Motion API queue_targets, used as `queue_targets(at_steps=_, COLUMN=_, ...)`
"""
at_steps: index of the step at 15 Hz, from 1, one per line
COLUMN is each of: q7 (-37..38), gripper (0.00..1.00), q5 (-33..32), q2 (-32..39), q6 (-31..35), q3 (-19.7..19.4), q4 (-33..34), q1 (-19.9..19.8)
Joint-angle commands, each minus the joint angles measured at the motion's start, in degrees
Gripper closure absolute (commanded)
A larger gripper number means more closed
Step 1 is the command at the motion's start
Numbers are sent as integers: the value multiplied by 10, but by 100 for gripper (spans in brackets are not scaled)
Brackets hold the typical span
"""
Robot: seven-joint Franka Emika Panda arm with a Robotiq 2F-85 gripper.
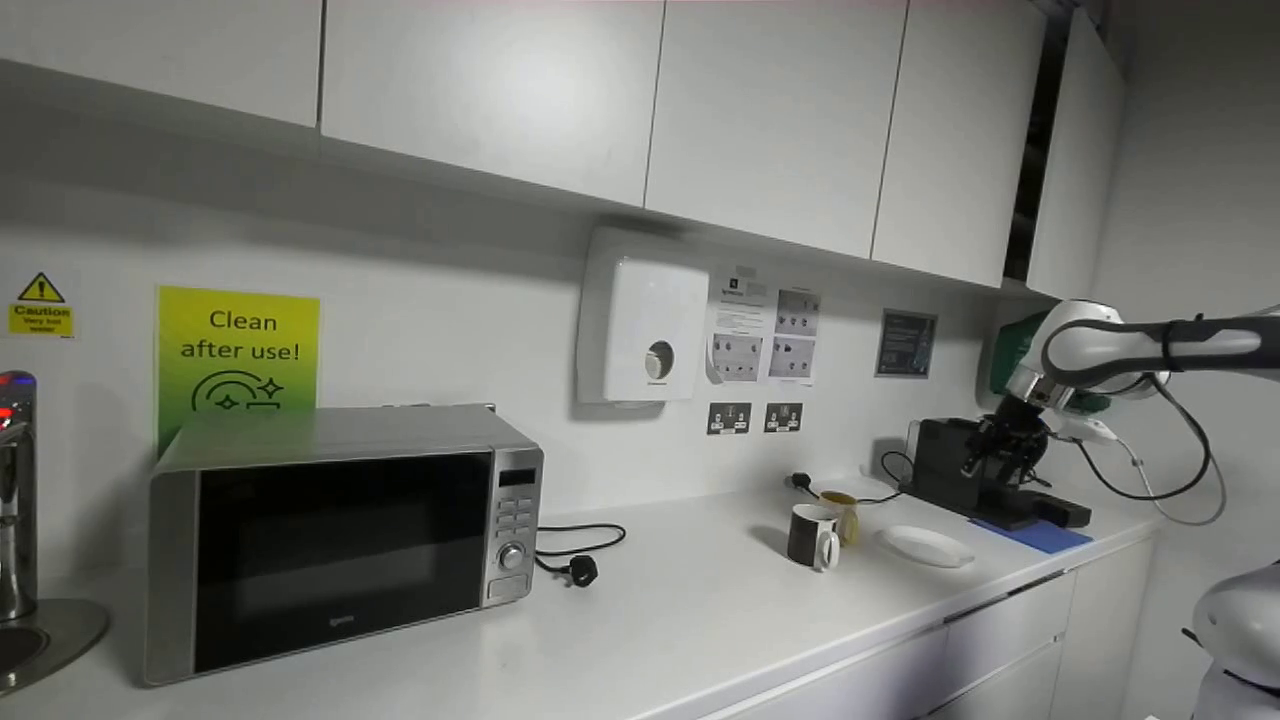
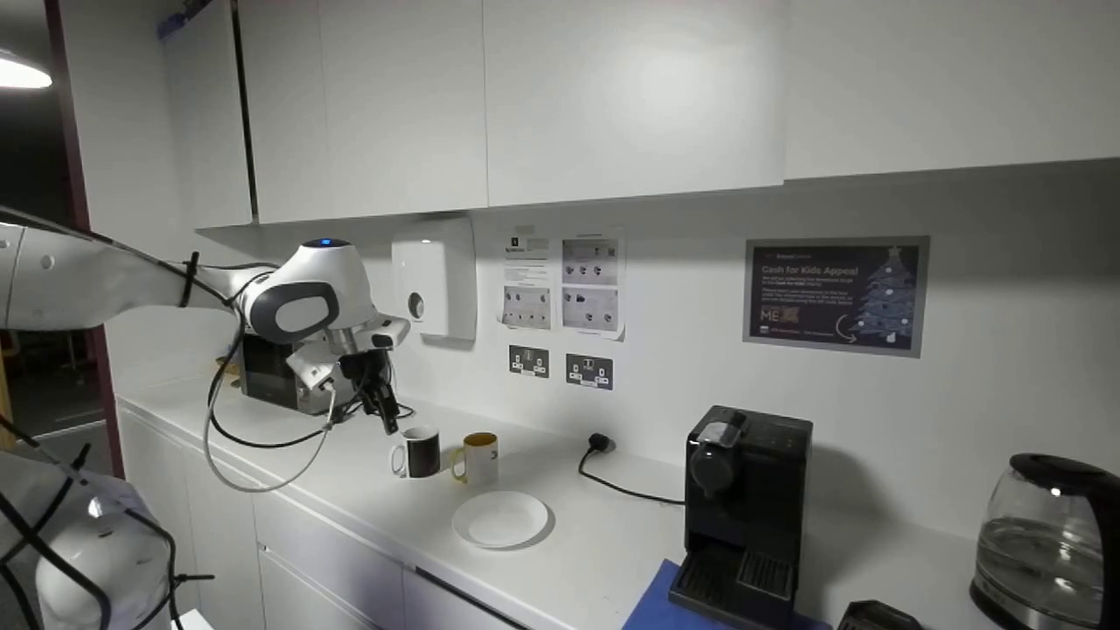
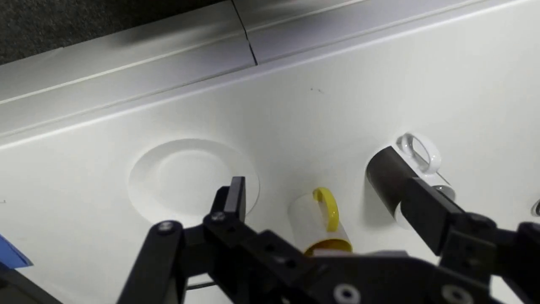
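My gripper point(image 3: 325, 185) is open and empty, pointing down above the counter. It also shows in both exterior views point(image 1: 1002, 455) point(image 2: 385, 411). In the wrist view, a white mug with a yellow handle and yellow inside point(image 3: 306, 217) shows between the fingers, apart from them and lower down. A black-and-white mug with a white handle point(image 3: 386, 173) is partly hidden behind the right finger. A white plate point(image 3: 185, 177) lies behind the left finger. Both mugs stand upright side by side in both exterior views point(image 2: 480, 461) point(image 2: 423, 452), with the plate point(image 2: 501, 518) beside them.
A black coffee machine point(image 2: 757, 499) stands on a blue mat point(image 2: 649, 604), with a glass kettle point(image 2: 1037, 551) past it. A microwave point(image 1: 345, 550) stands along the counter. Cables with plugs point(image 1: 582, 571) lie near the wall. Wall cabinets point(image 1: 780, 120) overhang the counter.
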Motion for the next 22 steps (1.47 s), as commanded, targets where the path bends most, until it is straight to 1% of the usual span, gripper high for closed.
queue_targets(at_steps=1, q7=-17, gripper=0, q5=3, q2=72, q6=64, q3=5, q4=23, q1=8)
queue_targets(at_steps=4, q7=-34, gripper=0, q5=-9, q2=118, q6=103, q3=11, q4=30, q1=13)
queue_targets(at_steps=6, q7=-47, gripper=0, q5=-14, q2=149, q6=117, q3=14, q4=40, q1=15)
queue_targets(at_steps=12, q7=-72, gripper=0, q5=-36, q2=240, q6=130, q3=22, q4=100, q1=16)
queue_targets(at_steps=17, q7=-70, gripper=0, q5=-37, q2=310, q6=147, q3=27, q4=150, q1=20)
queue_targets(at_steps=22, q7=-48, gripper=0, q5=-33, q2=365, q6=193, q3=40, q4=180, q1=24)
